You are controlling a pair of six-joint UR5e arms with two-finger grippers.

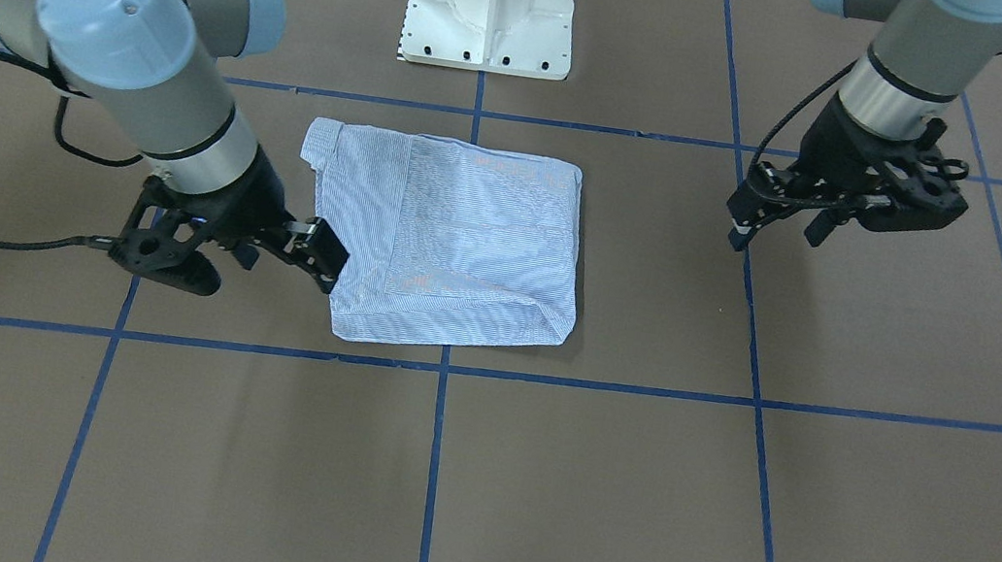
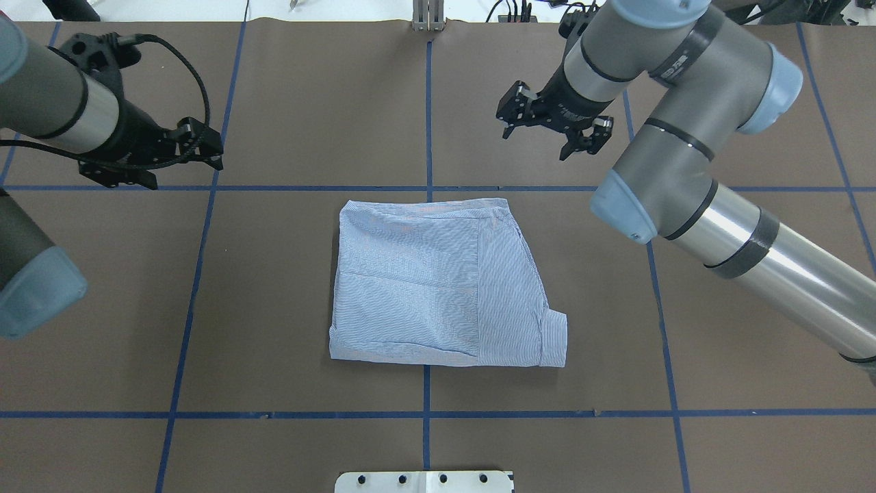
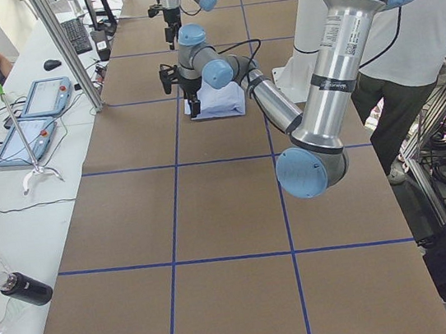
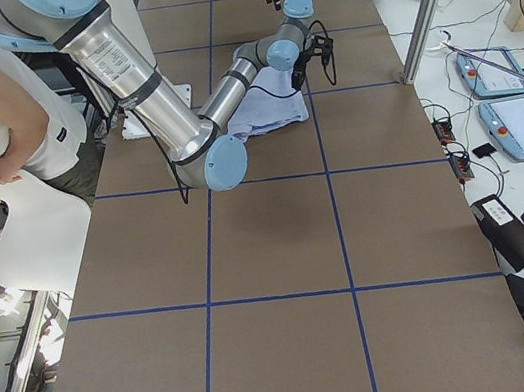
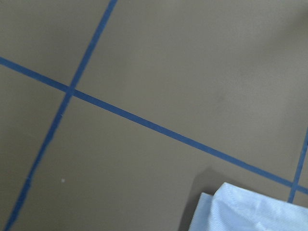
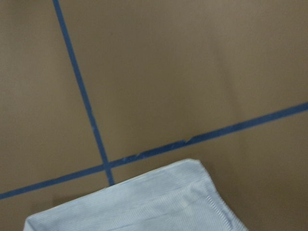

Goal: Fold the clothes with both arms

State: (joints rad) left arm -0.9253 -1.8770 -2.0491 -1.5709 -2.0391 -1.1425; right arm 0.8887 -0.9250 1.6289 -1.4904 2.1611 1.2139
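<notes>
Left jaws and right jaws wide apart, empty, both clear of the folded striped shirt [image 2: 424,287].

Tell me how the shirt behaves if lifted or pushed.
The shirt is thin, wrinkled cloth folded flat: lifted by one corner it would probably droop and unfold. Pushed across the matte table, it likely bunches rather than slides. So thin, probably light.

The left arm [image 2: 58,116] comes in at the upper left of the overhead frame. The left tool [image 1: 778,230] tilts downward with its 2 fingers apart, holding nothing. The right arm [image 2: 691,178] rises from the lower right and bends at the elbow. The right tool [image 2: 540,142] points down with its 2 fingers spread wide, empty.
</notes>
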